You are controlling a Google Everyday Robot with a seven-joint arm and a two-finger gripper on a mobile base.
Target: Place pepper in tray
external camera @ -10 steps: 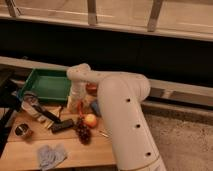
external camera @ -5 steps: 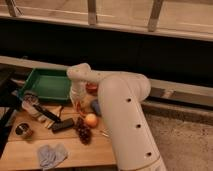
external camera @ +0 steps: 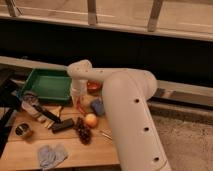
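Note:
My gripper (external camera: pixel 78 100) points down over the wooden table, just right of the green tray (external camera: pixel 35 92). It is shut on the slim red pepper (external camera: pixel 80 107), which hangs from it just above the table. The pepper is beside the tray's right rim, outside the tray. The white arm reaches in from the lower right and bends at an elbow above the gripper.
An orange bowl (external camera: pixel 94 87) and a purple bowl (external camera: pixel 98 106) sit right of the gripper. A round orange-yellow fruit (external camera: pixel 90 120), dark grapes (external camera: pixel 83 133), a black block (external camera: pixel 62 125), a small can (external camera: pixel 23 131) and a grey cloth (external camera: pixel 50 155) lie nearer the front. A clear cup (external camera: pixel 31 100) stands left.
The gripper has shut on the pepper and is very slightly higher; the objects on the table have not moved.

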